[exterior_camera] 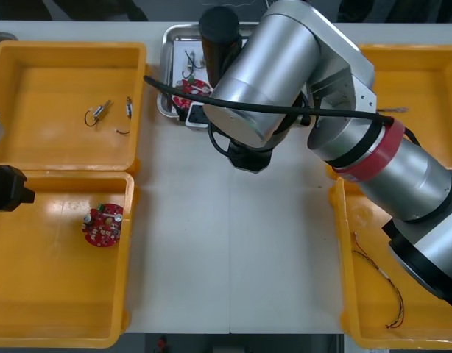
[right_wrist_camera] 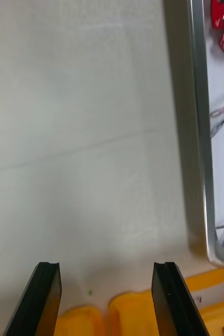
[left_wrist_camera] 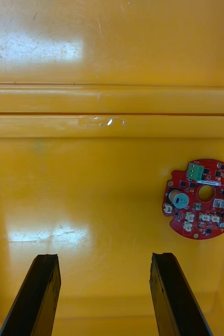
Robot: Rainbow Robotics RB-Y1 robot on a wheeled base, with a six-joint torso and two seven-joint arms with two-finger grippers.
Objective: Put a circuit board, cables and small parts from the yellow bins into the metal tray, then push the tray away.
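Your right gripper [right_wrist_camera: 106, 266] spread, empty; metal tray [exterior_camera: 167, 73], upper centre of front view, ahead off one finger, rim parallel; left gripper [left_wrist_camera: 104, 261] spread, idle.

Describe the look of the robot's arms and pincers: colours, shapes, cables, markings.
The right arm is built of thick silver cylinders with black joints, a red band around one segment, and a black cable running along it. The left arm shows as a black block. The right pincer and left pincer each have two flat black fingers.
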